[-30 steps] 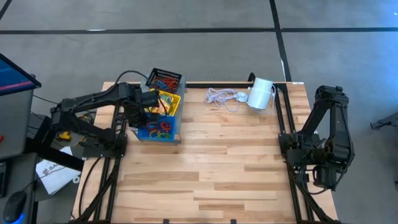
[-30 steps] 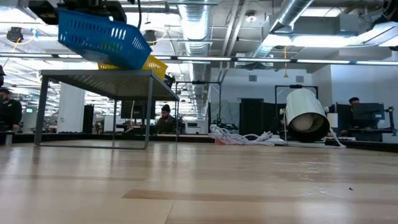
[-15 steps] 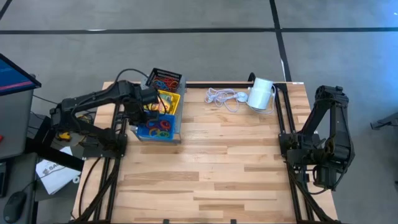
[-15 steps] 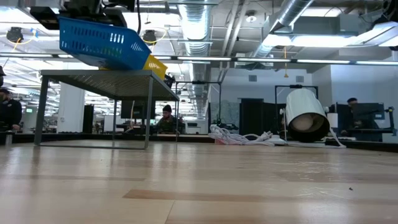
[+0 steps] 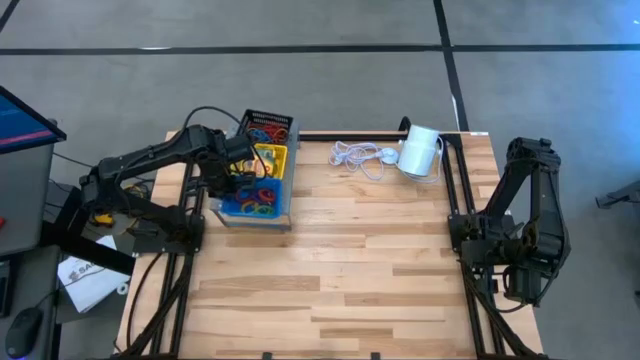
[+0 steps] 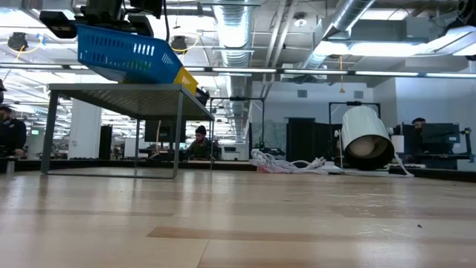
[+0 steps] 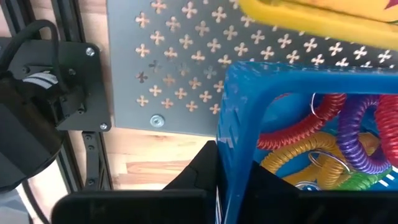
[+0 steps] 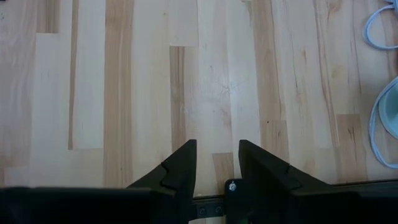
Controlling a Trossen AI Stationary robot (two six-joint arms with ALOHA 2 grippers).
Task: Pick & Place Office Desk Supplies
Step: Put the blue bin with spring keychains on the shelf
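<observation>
A blue tray (image 5: 255,203) (image 6: 123,53) holding coloured rubber-band loops (image 7: 323,137) hangs tilted over a grey perforated shelf (image 6: 119,91) at the table's far left. My left gripper (image 5: 238,175) (image 7: 233,168) is shut on it. Behind it on the shelf stand a yellow tray (image 5: 273,160) (image 6: 186,77) and a black mesh tray (image 5: 266,127), the black one with loops inside. My right gripper (image 8: 217,146) stands open over bare wood by the table's right edge, with nothing between its fingers. My left gripper pinches the blue tray's side wall (image 7: 231,134) at its rim, one finger outside (image 7: 199,177) and one inside the tray. The fingers come from above, pointing down. The tray hangs tilted, its held side higher; whether its low corner (image 6: 160,79) touches the shelf I cannot tell.
A coiled white cord (image 5: 358,156) and a white cylinder (image 5: 420,151) lie at the table's far edge. The shelf stands on thin legs (image 6: 178,130). The middle and near part of the wooden table (image 5: 340,270) is bare.
My left gripper, still shut on the blue tray, has shifted a little toward the table's far left. The tray has tipped nearer to level, its high end sinking, while its low corner stays just above the shelf.
</observation>
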